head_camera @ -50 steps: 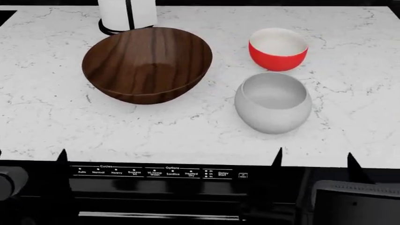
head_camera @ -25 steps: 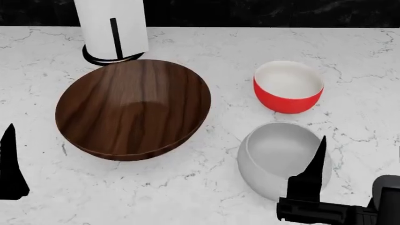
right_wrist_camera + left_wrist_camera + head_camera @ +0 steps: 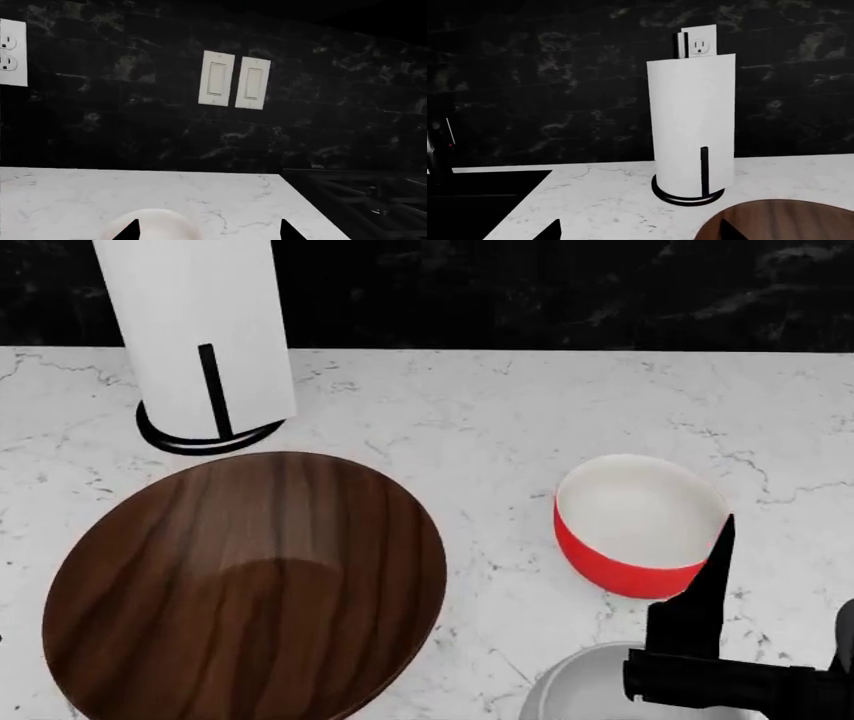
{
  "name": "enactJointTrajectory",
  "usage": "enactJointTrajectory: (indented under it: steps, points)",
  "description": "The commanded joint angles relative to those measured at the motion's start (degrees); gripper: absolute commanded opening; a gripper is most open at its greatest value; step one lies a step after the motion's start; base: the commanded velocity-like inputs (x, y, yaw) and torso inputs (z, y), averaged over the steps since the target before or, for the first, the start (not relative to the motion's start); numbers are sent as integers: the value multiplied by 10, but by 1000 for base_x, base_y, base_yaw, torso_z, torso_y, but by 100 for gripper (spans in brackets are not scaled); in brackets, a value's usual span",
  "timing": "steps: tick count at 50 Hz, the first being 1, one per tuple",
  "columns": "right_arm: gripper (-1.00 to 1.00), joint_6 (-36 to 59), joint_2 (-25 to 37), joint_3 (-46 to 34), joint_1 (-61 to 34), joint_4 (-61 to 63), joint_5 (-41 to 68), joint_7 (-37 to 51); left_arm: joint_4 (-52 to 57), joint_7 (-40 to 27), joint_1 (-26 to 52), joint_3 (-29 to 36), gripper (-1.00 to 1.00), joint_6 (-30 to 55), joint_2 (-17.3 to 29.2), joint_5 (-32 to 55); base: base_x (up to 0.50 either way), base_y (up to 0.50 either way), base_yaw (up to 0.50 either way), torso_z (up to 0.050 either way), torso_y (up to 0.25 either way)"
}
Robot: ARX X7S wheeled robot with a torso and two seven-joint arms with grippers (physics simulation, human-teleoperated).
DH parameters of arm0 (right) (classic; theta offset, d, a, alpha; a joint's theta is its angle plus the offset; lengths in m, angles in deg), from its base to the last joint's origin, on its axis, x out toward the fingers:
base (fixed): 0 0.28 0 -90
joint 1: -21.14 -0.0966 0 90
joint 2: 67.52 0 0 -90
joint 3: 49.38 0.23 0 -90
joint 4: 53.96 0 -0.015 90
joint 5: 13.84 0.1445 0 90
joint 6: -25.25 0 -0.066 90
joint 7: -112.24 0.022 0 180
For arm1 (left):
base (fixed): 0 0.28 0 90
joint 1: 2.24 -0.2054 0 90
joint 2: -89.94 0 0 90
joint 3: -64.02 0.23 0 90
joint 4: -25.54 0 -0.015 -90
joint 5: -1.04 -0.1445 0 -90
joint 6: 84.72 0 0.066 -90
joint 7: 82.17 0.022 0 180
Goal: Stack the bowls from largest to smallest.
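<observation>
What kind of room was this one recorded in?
Most likely a home kitchen: a white marble counter against a dark stone backsplash, a paper-towel roll on a black holder, wall switches, and what looks like a stovetop beside the counter.

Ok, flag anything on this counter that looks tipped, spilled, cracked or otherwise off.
Nothing stands out. The wooden bowl, the red bowl and the grey bowl sit open side up and apart on the marble counter, unstacked. The paper-towel roll stands upright on its holder. No spill or damage shows.

Glossy wood-grain bowl (image 3: pixel 247 590), shiny red bowl (image 3: pixel 638 525) with white inside, veined marble counter (image 3: pixel 467 420), matt black claw (image 3: pixel 727 660)
</observation>
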Motion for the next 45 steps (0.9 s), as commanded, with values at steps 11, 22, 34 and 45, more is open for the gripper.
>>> enactJointTrajectory:
  steps: [11, 22, 34, 45]
  points:
    - [100, 202, 64, -124, -362, -329, 173, 29, 4, -2, -9, -32, 100, 11, 21, 35, 0, 0, 0, 0, 0]
    - [100, 199, 83, -266, -503, -618, 220, 20, 0, -17, -11, -32, 100, 17, 16, 44, 0, 0, 0, 0, 0]
    - [100, 175, 60, -337, -547, -777, 179, -36, -7, -18, -15, -23, 100, 9, 15, 44, 0, 0, 0, 0, 0]
    - [100, 100, 25, -394, -573, -894, 121, -102, -2, -27, -11, -24, 100, 15, 15, 62, 0, 0, 0, 0, 0]
